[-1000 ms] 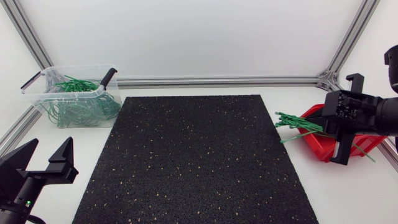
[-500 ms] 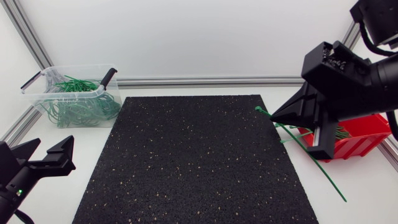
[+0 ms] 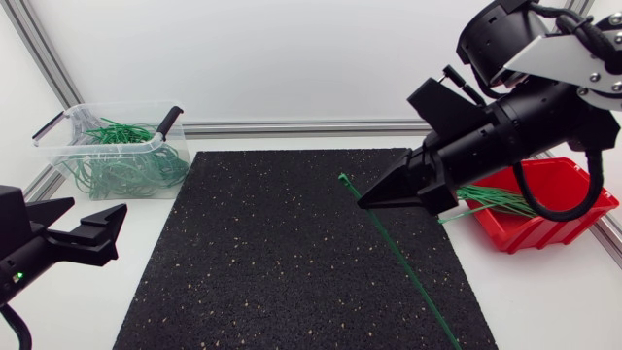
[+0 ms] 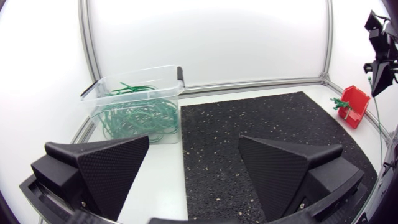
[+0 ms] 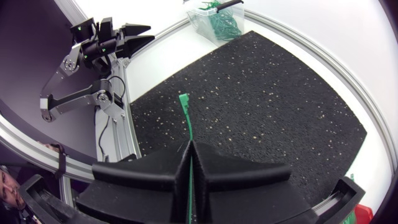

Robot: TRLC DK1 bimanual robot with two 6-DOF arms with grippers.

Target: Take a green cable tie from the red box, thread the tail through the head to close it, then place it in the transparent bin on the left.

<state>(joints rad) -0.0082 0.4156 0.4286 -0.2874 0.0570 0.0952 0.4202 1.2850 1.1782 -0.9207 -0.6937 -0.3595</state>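
1. My right gripper (image 3: 367,201) is clamped on a green cable tie (image 3: 403,262). In the right wrist view, the strip runs up through the pressed-together fingers.
2. The tie is held over the black mat (image 3: 243,262), its head poking just ahead of the fingertips.
3. My left gripper (image 3: 97,208) sits at the near left corner, fingers spread wide with nothing between them.
4. The red box (image 3: 559,222) of loose ties (image 3: 496,199) is behind the right arm. The transparent bin (image 3: 58,136) stands far left, across the mat.
5. The tie's long axis is diagonal: head toward the mat's far middle, tail trailing toward its near right edge.
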